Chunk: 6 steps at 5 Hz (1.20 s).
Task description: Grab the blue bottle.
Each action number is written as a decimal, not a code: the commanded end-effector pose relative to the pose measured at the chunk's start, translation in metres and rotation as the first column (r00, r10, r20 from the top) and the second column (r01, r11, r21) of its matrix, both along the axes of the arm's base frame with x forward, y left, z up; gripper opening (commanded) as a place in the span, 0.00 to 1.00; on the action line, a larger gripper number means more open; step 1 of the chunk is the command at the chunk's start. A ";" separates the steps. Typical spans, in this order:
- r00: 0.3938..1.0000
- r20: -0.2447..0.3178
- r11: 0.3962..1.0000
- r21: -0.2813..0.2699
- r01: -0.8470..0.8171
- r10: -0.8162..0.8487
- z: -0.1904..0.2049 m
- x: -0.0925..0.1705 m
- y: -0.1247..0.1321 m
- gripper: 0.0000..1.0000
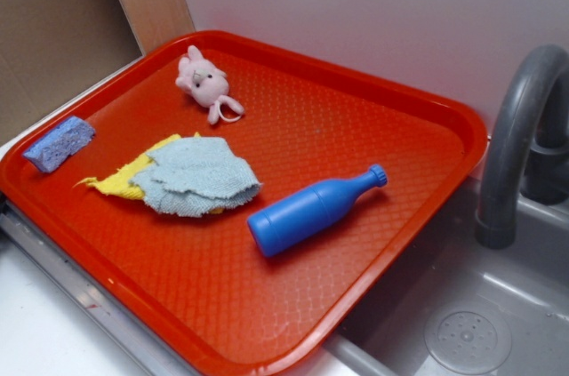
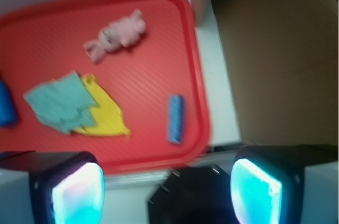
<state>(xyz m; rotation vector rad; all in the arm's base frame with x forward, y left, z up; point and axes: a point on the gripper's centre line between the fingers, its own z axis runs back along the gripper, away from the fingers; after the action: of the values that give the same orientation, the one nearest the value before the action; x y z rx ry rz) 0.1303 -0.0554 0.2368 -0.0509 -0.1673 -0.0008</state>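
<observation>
Lying on one red tray [image 1: 391, 96]: one blue bottle [image 1: 311, 212] near the sink-side edge, one sponge [image 1: 59, 143], two cloths, one plush toy [image 1: 204, 83]. Tool [image 2: 167, 192] spread wide, empty.

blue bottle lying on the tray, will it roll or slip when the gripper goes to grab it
The blue bottle lies on its side on the red tray, and its body is round, so a nudge would probably roll it. Its plastic looks smooth and glossy, so it may slip in a loose grip. It looks rigid and probably light.
</observation>
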 end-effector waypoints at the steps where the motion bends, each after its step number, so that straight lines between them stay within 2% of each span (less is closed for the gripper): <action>1: 0.981 0.152 0.988 -0.076 0.136 -0.123 0.002 0.012 -0.088 1.00; 2: 0.969 0.144 0.972 -0.097 0.216 -0.201 -0.010 0.028 -0.139 1.00; 3: 0.955 0.169 0.959 -0.100 0.264 -0.245 -0.023 0.039 -0.183 1.00; 4: 0.932 0.142 0.922 -0.157 0.354 -0.334 -0.038 0.038 -0.216 1.00; 5: 0.920 0.089 0.912 -0.121 0.391 -0.382 -0.062 0.036 -0.241 1.00; 6: 0.932 0.045 0.931 -0.063 0.361 -0.358 -0.091 0.039 -0.251 1.00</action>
<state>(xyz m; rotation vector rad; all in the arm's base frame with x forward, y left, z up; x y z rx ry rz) 0.1758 -0.2966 0.1210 -0.0929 -0.1422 -0.3636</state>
